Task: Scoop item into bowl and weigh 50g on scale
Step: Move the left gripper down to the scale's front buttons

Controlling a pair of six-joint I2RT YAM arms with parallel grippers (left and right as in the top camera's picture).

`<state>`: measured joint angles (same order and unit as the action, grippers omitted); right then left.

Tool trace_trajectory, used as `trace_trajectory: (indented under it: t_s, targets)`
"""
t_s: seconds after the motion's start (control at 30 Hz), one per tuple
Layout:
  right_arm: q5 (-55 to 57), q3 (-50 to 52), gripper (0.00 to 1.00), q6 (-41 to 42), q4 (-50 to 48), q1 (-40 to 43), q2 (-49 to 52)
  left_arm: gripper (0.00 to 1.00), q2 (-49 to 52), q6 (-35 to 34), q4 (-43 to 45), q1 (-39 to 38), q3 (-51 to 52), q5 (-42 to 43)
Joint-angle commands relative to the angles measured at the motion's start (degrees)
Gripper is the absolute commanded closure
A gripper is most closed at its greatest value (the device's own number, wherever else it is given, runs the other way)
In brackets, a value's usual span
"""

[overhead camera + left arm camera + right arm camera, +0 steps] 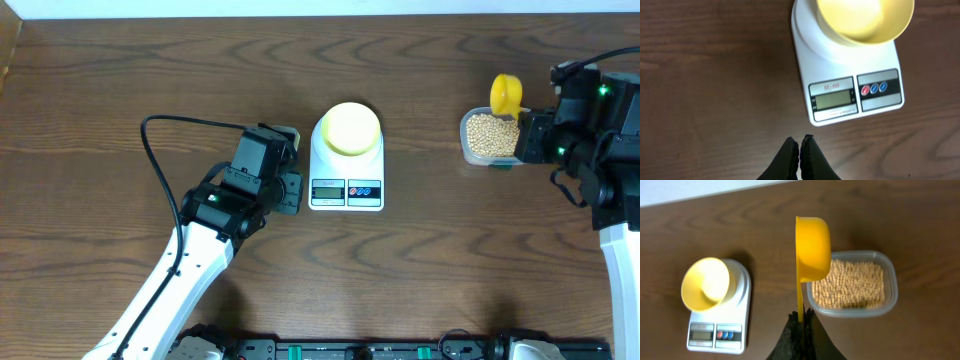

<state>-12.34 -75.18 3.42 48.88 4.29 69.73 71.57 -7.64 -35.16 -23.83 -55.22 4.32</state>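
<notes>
The pale yellow bowl (350, 128) stands on the white scale (347, 185) at the table's middle; it looks empty in the left wrist view (865, 17) and the right wrist view (707, 284). The scale also shows in those views (850, 100) (720, 330). The beige beans (492, 135) (850, 282) fill a clear tub (890, 300) at the right. My right gripper (801, 316) is shut on the handle of a bright yellow scoop (812, 245) (506, 94), held above the tub's left edge. My left gripper (800, 142) is shut and empty, just left of the scale.
Bare dark wood table lies all round. The left arm (200, 250) stretches from the front left; the right arm (600, 130) stands at the right edge.
</notes>
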Motion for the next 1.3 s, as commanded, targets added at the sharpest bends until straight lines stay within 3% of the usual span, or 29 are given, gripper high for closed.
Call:
trace_trajectory:
  t_s: [0.0, 0.5, 0.7, 0.87, 1.03, 1.27]
  targets:
    - [0.2, -0.9, 0.99, -0.9, -2.7, 0.3, 0.1, 0.93, 0.4, 0.5, 1.4, 0.0, -0.1, -0.5]
    - [1.5, -0.9, 0.99, -2.0, -8.6, 0.3, 2.0, 0.93, 0.4, -0.6, 3.4, 0.0, -0.1, 1.2]
    - [1.3, -0.9, 0.99, -2.0, -9.3, 0.3, 2.6, 0.93, 0.4, -6.6, 4.4, 0.0, -0.1, 1.2]
    - [1.0, -0.9, 0.99, -1.7, -9.2, 0.3, 2.6, 0.93, 0.4, -15.8, 4.3, 0.0, -0.1, 2.4]
    - [0.8, -0.9, 0.99, -1.7, -9.3, 0.3, 2.6, 0.93, 0.5, -11.8, 3.6, -1.1, -0.1, 8.6]
    - [-2.6, -0.9, 0.99, -1.6, -9.0, 0.2, 2.6, 0.93, 1.2, -11.0, 0.7, -3.5, -3.1, 9.9]
